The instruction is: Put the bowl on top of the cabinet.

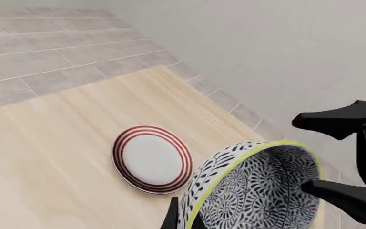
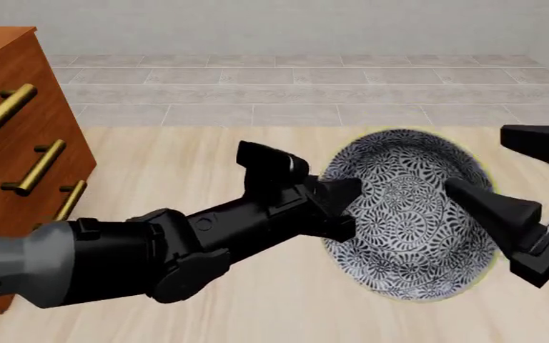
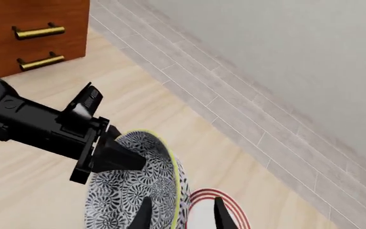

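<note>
Only the wrist views catch the red-ringed plate (image 1: 151, 159) on the bench (image 1: 55, 143). The floral bowl (image 2: 408, 214), yellow-rimmed, hangs tipped on edge above it, right of the cabinet (image 2: 12, 143). The left gripper (image 2: 343, 209) has its jaws clamped on one rim, the right gripper (image 3: 179, 214) has its jaws open at the opposite rim.

My front camera sits on the arms' side of the desk (image 2: 208, 307), above and a little behind, facing forward and down; it takes in the cabinet (image 2: 17, 164) at far left, the tiled floor and the wall beyond. The bowl (image 2: 410, 213) fills its centre, close to the lens. My left wrist camera looks along its gripper (image 1: 249, 219) at the bowl (image 1: 259, 191), very near, with the plate (image 1: 152, 159) behind. My right wrist camera faces back across the bowl (image 3: 135, 186) toward the cabinet (image 3: 34, 31). All three views share the bowl; both wrist views share the plate (image 3: 202, 212).
</note>
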You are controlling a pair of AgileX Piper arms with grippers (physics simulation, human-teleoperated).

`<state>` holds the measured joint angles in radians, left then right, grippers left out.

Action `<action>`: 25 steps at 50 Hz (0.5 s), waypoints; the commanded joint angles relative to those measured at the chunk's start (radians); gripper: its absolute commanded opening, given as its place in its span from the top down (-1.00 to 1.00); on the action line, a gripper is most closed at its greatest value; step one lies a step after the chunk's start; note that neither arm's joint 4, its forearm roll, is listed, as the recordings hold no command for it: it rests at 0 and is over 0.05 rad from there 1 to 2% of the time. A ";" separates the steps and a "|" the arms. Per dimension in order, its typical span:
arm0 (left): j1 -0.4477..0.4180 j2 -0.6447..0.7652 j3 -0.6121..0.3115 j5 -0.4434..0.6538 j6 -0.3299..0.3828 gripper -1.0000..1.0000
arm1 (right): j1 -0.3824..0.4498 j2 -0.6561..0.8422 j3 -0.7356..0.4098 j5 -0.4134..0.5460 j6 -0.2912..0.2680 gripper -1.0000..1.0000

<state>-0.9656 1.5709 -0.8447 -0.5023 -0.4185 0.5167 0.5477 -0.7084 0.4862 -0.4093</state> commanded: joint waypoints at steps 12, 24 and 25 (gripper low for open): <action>0.061 0.005 -0.013 0.011 0.040 1.00 | 0.023 -0.053 -0.029 0.044 0.046 -1.00; 0.140 -0.002 -0.038 0.055 0.130 1.00 | 0.084 -0.106 -0.077 0.061 0.100 -1.00; 0.145 -0.002 -0.037 0.056 0.132 1.00 | 0.092 -0.108 -0.079 0.059 0.108 -1.00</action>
<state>-0.8768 1.5763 -0.8638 -0.4713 -0.3500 0.5681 0.4764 -0.7567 0.5359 -0.3432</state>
